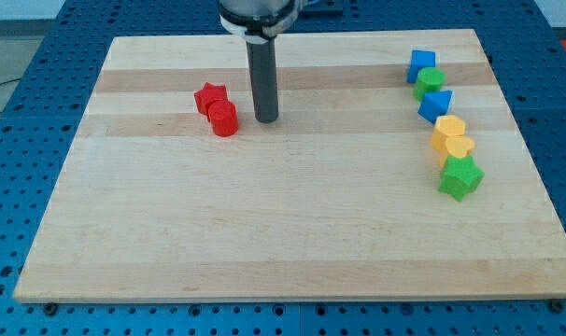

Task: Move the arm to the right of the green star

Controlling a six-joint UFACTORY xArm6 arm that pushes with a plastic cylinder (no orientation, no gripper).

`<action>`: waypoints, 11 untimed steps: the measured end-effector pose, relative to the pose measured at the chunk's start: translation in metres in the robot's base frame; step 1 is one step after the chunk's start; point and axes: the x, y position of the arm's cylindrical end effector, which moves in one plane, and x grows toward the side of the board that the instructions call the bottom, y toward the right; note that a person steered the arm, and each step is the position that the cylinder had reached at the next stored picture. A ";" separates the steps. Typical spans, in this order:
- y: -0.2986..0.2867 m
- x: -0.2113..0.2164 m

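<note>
My tip (265, 119) is seen just right of the red cylinder (224, 119), well left of the green star (460, 176). The star is set at the bottom of the block column on the counter (264, 233), its right side unblocked. No jaws are fitted.

red blocks (217, 108), yellow blocks (451, 138) (touching), blue blocks (427, 83)

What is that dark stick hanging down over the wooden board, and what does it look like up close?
It is my pushing rod: a plain, straight, dark grey cylinder, smooth and unmarked, ending in my tip. At the view's top it fits into a wider black collar with a pale, silvery ring above. No cables show on it, and no fingers or claws.
</note>
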 end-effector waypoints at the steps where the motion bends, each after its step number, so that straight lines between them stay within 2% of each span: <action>1: -0.037 0.033; 3: -0.089 -0.045; 5: -0.108 -0.078; 6: -0.015 -0.020; 7: 0.087 0.096; 9: 0.146 0.198; 10: 0.209 0.205; 11: 0.288 0.176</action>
